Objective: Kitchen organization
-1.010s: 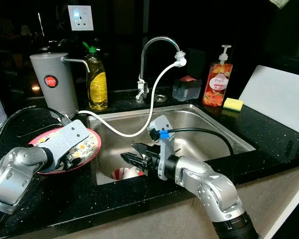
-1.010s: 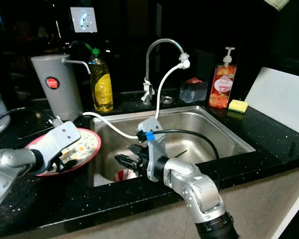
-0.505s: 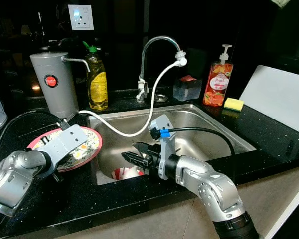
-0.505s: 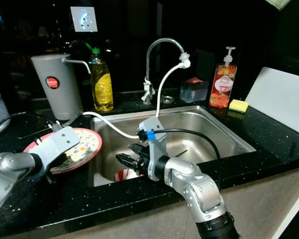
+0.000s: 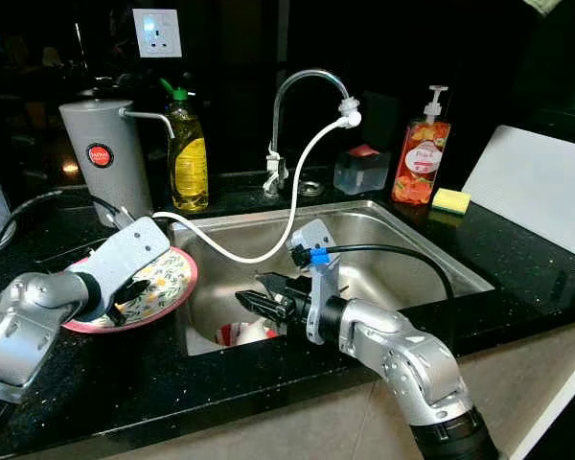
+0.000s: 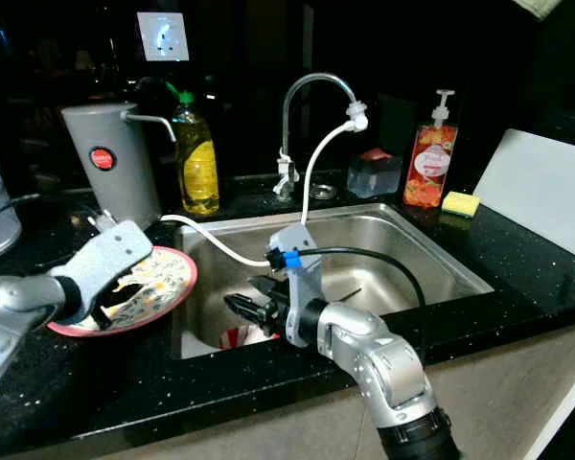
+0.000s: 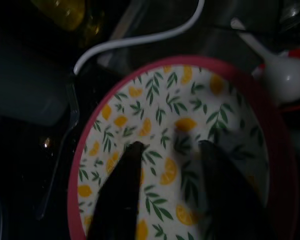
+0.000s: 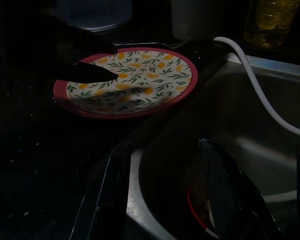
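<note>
Beside the sink point(image 5: 431, 251), left gripper point(image 7: 170, 200) spread over plate point(image 5: 163, 287), hose point(image 5: 268, 251) nearby, right gripper point(image 5: 259, 303) parted.

White wall socket point(image 5: 155, 33) above grey steel canister point(image 5: 103, 158); orange pump soap bottle point(image 5: 419, 160), yellow sponge point(image 5: 449, 200), white cutting board point(image 5: 540, 188) right of sink.
</note>
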`<state>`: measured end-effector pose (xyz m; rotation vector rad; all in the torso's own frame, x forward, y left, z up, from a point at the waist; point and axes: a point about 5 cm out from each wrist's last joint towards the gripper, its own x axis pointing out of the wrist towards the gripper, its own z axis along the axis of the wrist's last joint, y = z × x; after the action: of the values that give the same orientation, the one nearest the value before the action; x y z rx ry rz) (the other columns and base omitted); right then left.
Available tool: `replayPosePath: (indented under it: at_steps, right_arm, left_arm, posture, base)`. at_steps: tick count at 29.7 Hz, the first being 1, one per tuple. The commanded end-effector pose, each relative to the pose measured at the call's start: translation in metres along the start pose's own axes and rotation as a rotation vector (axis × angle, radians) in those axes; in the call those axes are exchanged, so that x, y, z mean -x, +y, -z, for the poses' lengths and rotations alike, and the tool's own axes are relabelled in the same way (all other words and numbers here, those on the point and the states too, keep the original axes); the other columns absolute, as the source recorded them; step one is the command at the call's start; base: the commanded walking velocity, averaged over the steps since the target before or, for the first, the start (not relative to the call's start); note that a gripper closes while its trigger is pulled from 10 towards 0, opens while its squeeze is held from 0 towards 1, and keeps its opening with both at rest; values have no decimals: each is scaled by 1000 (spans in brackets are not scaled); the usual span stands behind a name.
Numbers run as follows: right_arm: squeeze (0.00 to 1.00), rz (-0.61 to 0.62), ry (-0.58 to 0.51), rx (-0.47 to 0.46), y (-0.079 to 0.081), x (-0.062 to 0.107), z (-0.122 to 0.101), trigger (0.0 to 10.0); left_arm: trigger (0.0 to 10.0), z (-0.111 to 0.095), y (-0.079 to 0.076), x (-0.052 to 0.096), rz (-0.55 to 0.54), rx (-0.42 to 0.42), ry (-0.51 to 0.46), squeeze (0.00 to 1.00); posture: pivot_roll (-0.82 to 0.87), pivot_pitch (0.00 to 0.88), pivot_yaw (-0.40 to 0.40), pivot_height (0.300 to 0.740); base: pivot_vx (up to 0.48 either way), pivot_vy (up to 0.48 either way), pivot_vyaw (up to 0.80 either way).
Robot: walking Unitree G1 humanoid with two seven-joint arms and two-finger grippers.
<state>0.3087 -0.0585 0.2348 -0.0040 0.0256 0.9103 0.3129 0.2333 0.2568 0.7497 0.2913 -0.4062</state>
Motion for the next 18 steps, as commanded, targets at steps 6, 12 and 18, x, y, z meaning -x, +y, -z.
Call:
replayPosePath:
  at_steps: [6,12,18]
  right_arm:
    - [0,1,-17,0,0,1,-5,10000]
    - [0,3,-17,1,0,1,-6,10000]
    - [0,7,-20,0,0,2,-6,10000]
  left_arm:
    - [10000,-5,-7,-1,63,59,-30,1000]
    - [10000,-7,-16,-2,136,96,-39,0]
    - [10000,-5,-26,-2,180,77,-33,0]
  posture:
    - [-33,6,-14,740]
    - [-36,5,-12,740]
    - [-35,6,-11,740]
  base:
    - [0,0,0]
    - [0,0,0]
    - [0,0,0]
